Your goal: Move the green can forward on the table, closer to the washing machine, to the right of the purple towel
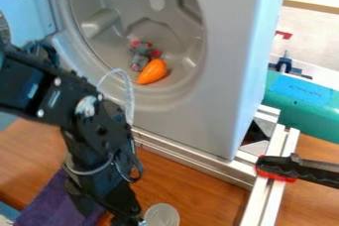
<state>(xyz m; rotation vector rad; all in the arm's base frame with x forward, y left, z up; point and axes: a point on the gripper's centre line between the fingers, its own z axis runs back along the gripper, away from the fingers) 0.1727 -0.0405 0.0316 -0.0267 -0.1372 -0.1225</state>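
Evidently the hand (pixel 133 221) is low over the wooden surface (pixel 192 180), just beside a round silvery disc (pixel 162 215), though I can't tell how far open it is or whether it has hold of anything. A slight sideways drift could shove the disc along, and the loose cable (pixel 137 169) looping off the arm (pixel 92 136) might snag on the metal rail (pixel 192 163) if the arm swung towards it.
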